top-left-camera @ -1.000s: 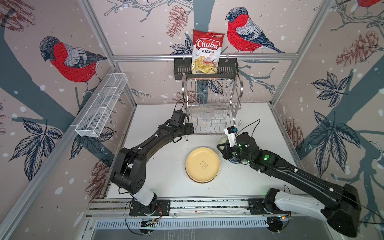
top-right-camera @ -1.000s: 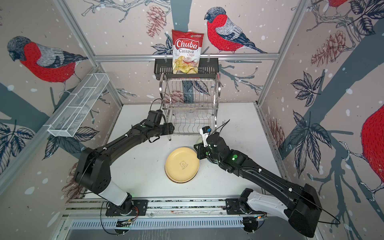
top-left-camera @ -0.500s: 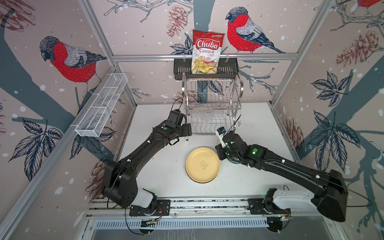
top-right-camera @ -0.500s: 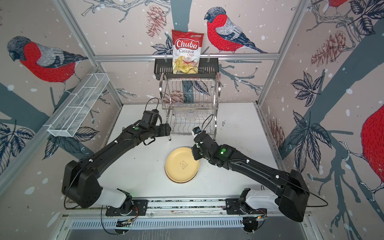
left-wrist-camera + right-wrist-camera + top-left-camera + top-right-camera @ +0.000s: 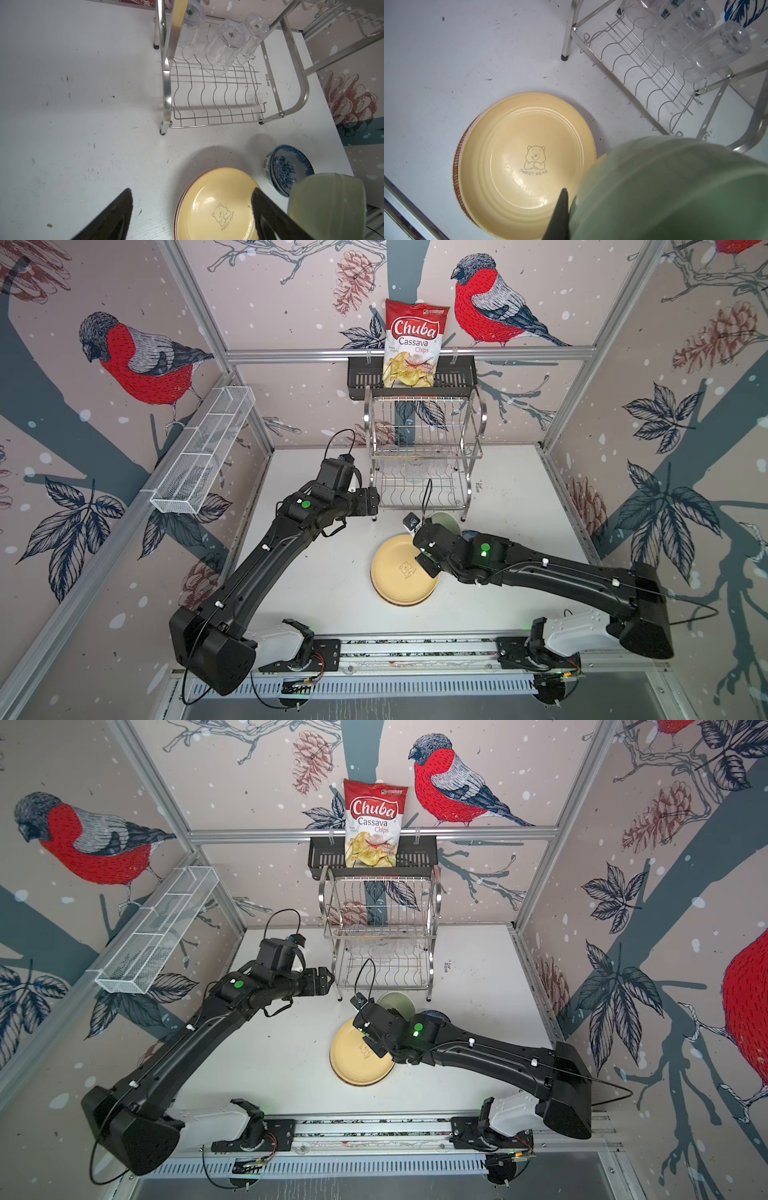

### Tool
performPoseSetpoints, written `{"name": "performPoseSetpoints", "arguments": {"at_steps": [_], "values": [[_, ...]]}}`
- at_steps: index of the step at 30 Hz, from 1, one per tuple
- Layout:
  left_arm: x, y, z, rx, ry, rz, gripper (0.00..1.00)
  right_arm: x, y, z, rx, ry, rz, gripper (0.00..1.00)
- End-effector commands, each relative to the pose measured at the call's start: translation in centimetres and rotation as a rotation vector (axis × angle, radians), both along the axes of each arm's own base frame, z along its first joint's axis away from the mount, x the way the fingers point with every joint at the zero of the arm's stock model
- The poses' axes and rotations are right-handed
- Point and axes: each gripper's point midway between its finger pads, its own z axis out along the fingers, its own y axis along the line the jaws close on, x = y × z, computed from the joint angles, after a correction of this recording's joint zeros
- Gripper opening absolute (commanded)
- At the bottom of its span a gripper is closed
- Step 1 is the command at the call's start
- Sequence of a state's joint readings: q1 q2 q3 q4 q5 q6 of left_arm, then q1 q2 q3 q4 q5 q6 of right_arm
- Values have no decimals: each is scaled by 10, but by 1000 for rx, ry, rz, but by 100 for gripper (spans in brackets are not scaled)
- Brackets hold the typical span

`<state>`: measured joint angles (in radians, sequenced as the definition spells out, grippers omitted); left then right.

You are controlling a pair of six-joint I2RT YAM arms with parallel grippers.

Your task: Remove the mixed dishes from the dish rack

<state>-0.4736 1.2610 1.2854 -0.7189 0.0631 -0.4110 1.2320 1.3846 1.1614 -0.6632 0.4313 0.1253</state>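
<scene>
The steel dish rack [image 5: 424, 448] [image 5: 382, 919] stands at the back of the table. Three clear glasses [image 5: 226, 41] [image 5: 716, 45] sit upturned in it. In front lies a cream-yellow plate [image 5: 401, 572] [image 5: 214, 199] [image 5: 525, 149] with a pink rim showing beneath it. My right gripper [image 5: 428, 526] is shut on a pale green bowl [image 5: 446, 522] [image 5: 675, 187], held tilted well above the plate's far edge. One finger [image 5: 562, 207] shows and the bowl hides the other. My left gripper [image 5: 374, 506] [image 5: 192, 190] is open and empty beside the rack's front left leg.
A blue-white patterned bowl [image 5: 291, 168] sits nested in a leaf-print bowl right of the plate, partly under my right arm. A black shelf basket [image 5: 411, 377] with a chips bag hangs behind the rack. A white mesh tray [image 5: 199, 456] runs along the left wall.
My right gripper has turned with the green bowl, shifting only a little near the plate's far edge. The left gripper has drawn back slightly from the rack.
</scene>
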Motion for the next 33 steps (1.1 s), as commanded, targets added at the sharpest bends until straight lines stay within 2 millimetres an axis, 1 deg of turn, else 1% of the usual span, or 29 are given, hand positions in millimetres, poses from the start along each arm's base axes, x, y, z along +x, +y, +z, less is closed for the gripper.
{"name": "performPoseSetpoints", "arguments": {"at_steps": [1,5,7,10,13,16,21,24,27,30,32,33], "values": [[-13,-10,3,-26,43,-84,89,-9,-3,6,-105,-57,68,0],[-12,-25,6,-68,68,-142,90,-36,7,9,-149,-40,188,0],[-12,-34,5,-93,95,-172,90,-54,15,12,-158,-31,261,0],[-14,-47,2,-135,138,-219,91,-73,23,14,-170,-4,345,0],[-19,-57,-1,-166,179,-259,91,-85,29,14,-172,47,401,0],[-29,-69,-6,-191,218,-310,91,-94,34,16,-160,90,454,0],[-54,-89,-14,-178,267,-407,90,-96,38,18,-147,159,491,0],[-71,-99,-22,-146,309,-455,88,-91,40,22,-137,170,488,0],[-79,-97,-32,-98,344,-454,84,-79,38,25,-145,145,449,0],[-81,-91,-42,-63,366,-436,82,-71,37,26,-154,115,418,0],[-84,-92,-45,-64,379,-440,78,-65,36,26,-168,92,394,0],[-85,-94,-47,-66,387,-444,73,-60,34,25,-184,69,371,0]]}}
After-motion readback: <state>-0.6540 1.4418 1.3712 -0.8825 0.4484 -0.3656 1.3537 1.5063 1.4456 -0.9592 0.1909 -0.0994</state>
